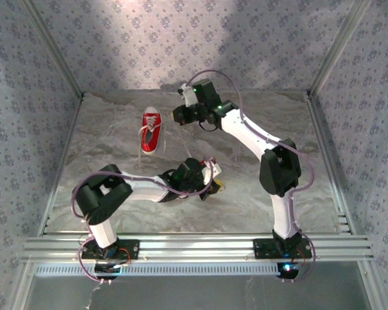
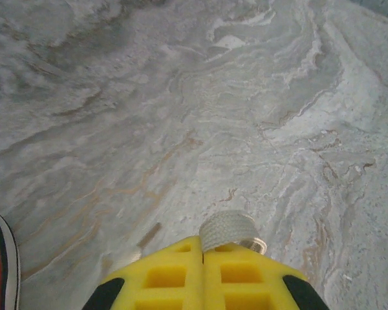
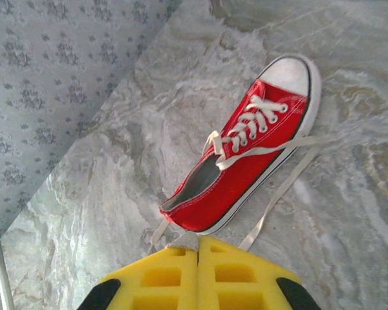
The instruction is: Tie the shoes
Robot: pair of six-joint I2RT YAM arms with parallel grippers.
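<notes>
One red shoe (image 1: 151, 132) lies on the marbled counter (image 1: 110, 148), left of centre toward the back; white laces (image 3: 257, 119) untied, ends trailing loose. Right claw (image 3: 198, 248) closed, pads together, heel end nearest it. Left claw (image 2: 202, 248) closed, empty, shoe at its left.

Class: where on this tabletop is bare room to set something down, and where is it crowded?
Free: marble table between right arm and right wall; also between red sneaker and left wall. Crowded: the centre, around sneaker, its laces, left gripper and right gripper.
</notes>
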